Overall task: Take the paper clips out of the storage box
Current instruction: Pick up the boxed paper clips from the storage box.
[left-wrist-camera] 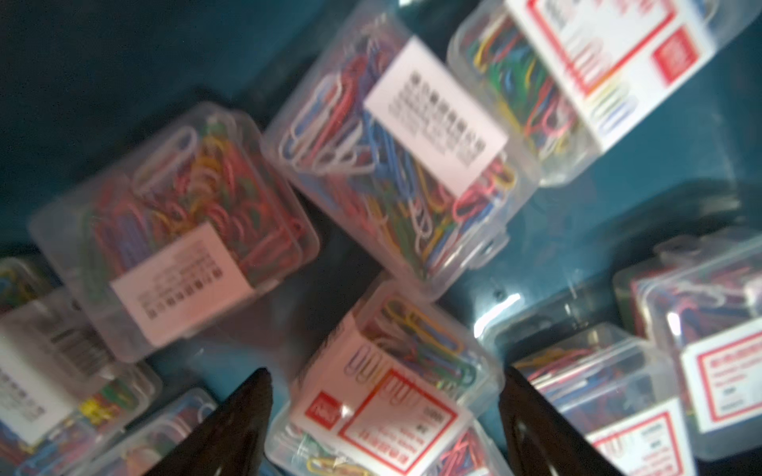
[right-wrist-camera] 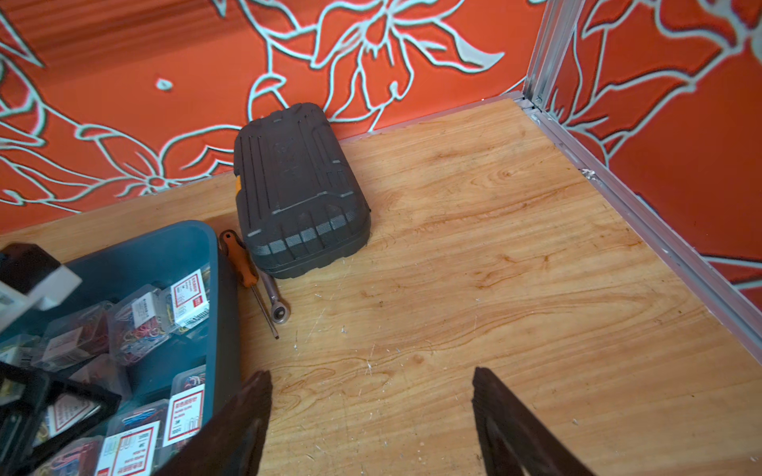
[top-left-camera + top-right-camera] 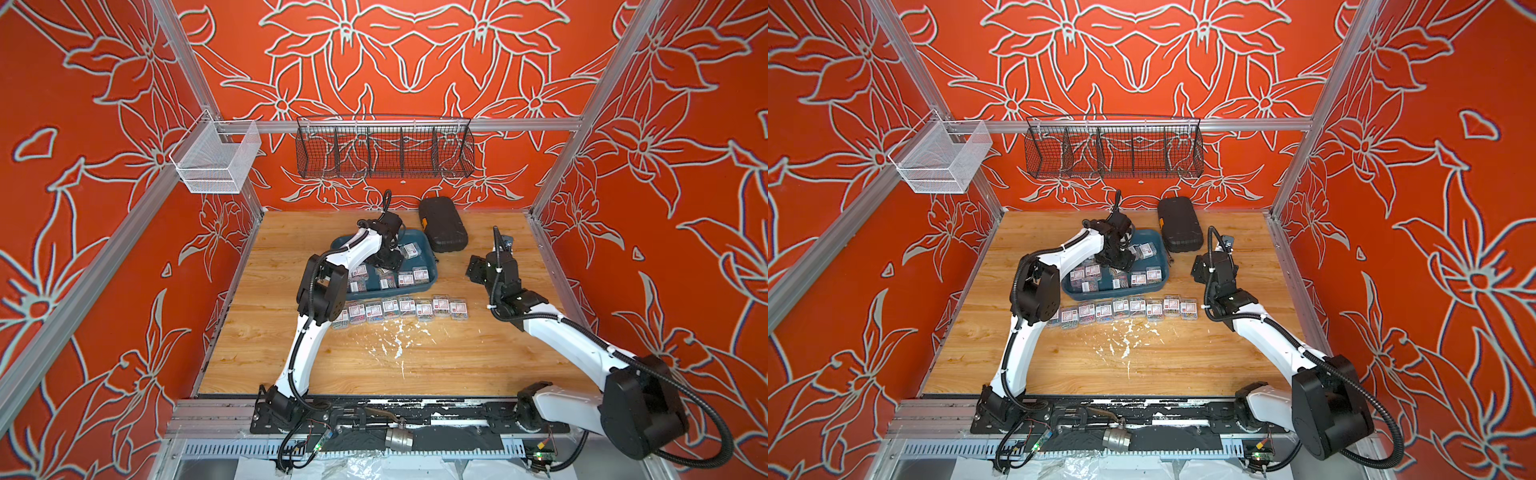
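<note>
The teal storage box (image 3: 430, 274) (image 3: 1160, 253) sits mid-table and holds several clear boxes of paper clips (image 3: 409, 278). More boxes of paper clips (image 3: 399, 307) (image 3: 1129, 307) lie in a row on the wood just in front of it. My left gripper (image 3: 388, 262) (image 1: 386, 373) is down inside the storage box and open. Its fingers straddle one labelled box (image 1: 396, 387) with a gap on each side. My right gripper (image 3: 476, 270) (image 2: 371, 371) hangs open over bare wood right of the storage box wall (image 2: 224, 309), holding nothing.
A black hard case (image 3: 442, 224) (image 2: 297, 193) lies behind the storage box, with an orange-handled screwdriver (image 2: 241, 263) and a ratchet (image 2: 276, 301) beside it. A black wire basket (image 3: 384, 151) and a white mesh basket (image 3: 216, 158) hang on the frame. White specks (image 3: 395, 336) dot the wood.
</note>
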Controlling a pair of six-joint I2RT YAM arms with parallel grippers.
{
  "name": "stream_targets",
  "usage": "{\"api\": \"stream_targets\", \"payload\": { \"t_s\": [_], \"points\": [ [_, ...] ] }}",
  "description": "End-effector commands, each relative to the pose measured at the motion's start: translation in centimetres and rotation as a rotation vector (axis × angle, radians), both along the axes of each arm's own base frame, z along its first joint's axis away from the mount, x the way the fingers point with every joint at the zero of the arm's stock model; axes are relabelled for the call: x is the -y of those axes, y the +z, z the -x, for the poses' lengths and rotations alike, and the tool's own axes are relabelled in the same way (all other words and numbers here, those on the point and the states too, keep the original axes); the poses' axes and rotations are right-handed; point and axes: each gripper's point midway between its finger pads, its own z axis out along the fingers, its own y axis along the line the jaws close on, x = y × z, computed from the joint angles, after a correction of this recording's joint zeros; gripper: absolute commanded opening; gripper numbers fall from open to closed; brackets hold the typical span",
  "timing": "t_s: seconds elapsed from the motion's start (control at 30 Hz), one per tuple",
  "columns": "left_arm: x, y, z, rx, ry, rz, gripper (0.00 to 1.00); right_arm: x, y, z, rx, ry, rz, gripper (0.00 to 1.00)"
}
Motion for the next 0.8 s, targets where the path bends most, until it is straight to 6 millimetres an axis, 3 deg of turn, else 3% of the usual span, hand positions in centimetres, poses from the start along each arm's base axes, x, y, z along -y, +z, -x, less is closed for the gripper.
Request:
{"api": "stream_targets", "payload": {
  "t_s": [0.0, 0.2, 0.47, 0.77],
  "points": [
    [-0.8, -1.5, 0.3, -0.040, -0.010, -0.076, 0.90, 1.1, -0.6, 0.3, -0.011, -0.042, 0.008, 0.79],
    [-0.8, -1.9, 0.4, -0.052, -0.035, -0.088, 0.90, 1.1, -0.8, 0.0, -0.019, -0.037, -0.002, 0.78],
    [-1.2, -2.1, 0.9, -0.071, 0.002, -0.083, 0.81, 1.1, -1.1, 0.0, -0.024, -0.034, -0.014, 0.78],
    [-1.9, -1.7, 0.1, -0.062, 0.075, -0.061, 0.63, 2.4, -1.5, 0.5, -0.030, -0.084, 0.016, 0.78]
  ]
}}
